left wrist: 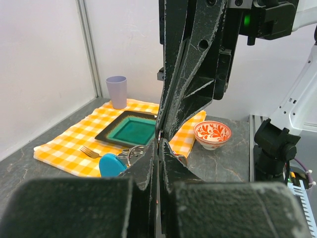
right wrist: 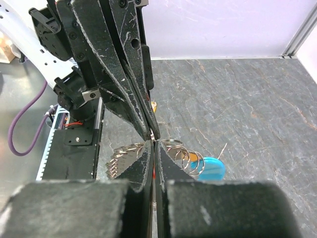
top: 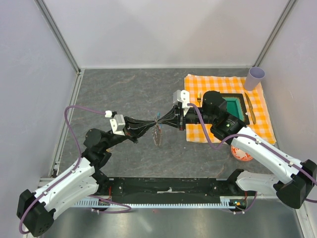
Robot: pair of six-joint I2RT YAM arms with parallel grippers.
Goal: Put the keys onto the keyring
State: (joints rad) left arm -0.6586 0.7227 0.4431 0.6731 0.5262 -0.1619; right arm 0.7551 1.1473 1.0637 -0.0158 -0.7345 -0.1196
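Observation:
My left gripper (top: 154, 120) and right gripper (top: 163, 119) meet tip to tip above the middle of the table, both shut. A bunch of silver keys and rings (top: 158, 135) hangs below them. In the right wrist view my right gripper (right wrist: 154, 144) shows a sliver of the red key head (right wrist: 154, 171) between its jaws. The left arm's fingers (right wrist: 133, 99) pinch a ring of the keyring (right wrist: 190, 161) just above. Its blue piece (right wrist: 214, 168) hangs right, and fanned silver blades (right wrist: 119, 161) hang left. In the left wrist view my left gripper (left wrist: 158, 144) is closed beside the blue piece (left wrist: 111, 163).
An orange checked cloth (top: 198, 134) lies at the right with a green square plate (top: 235, 106), a fork (top: 250, 109) and a golden knife. A lilac cup (top: 256, 78) stands at its far corner. A red-patterned bowl (top: 241, 154) sits near the right arm.

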